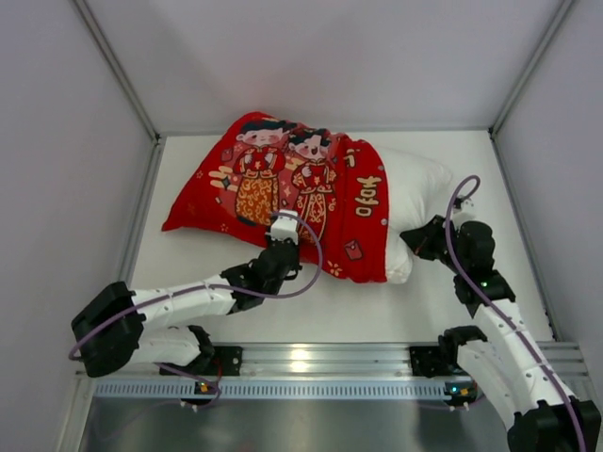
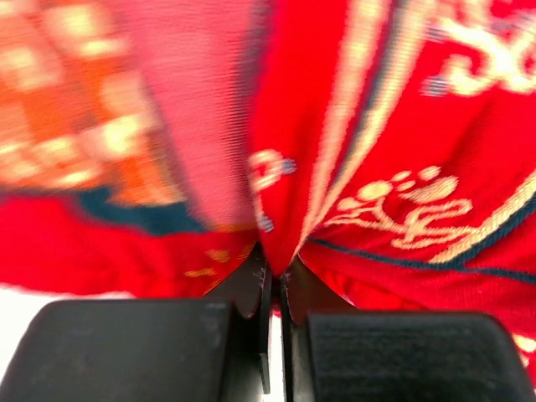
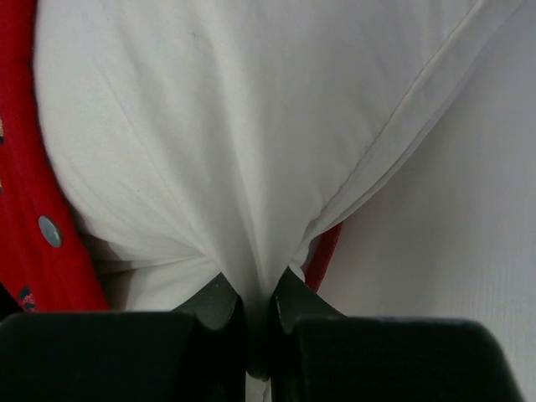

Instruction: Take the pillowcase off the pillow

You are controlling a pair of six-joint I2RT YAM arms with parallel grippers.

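Red pillowcase (image 1: 247,202), limp and light I judge, is pinched in my left gripper (image 1: 285,223) jaws mid-frame; right gripper (image 1: 415,237) jaws clamp the squashy pillow (image 1: 415,181) at its exposed right end.

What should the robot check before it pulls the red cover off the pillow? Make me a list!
1. Grip of the left tool on a fold of the pillowcase: ok, shut on red cloth.
2. Grip of the right tool on the pillow: ok, shut on white cloth.
3. No red cloth in the right tool: ok, though the red edge lies close beside it.
4. Only the cover pinched by the left tool, not the pillow underneath: cannot tell.
5. White end poking out of the cover: ok.
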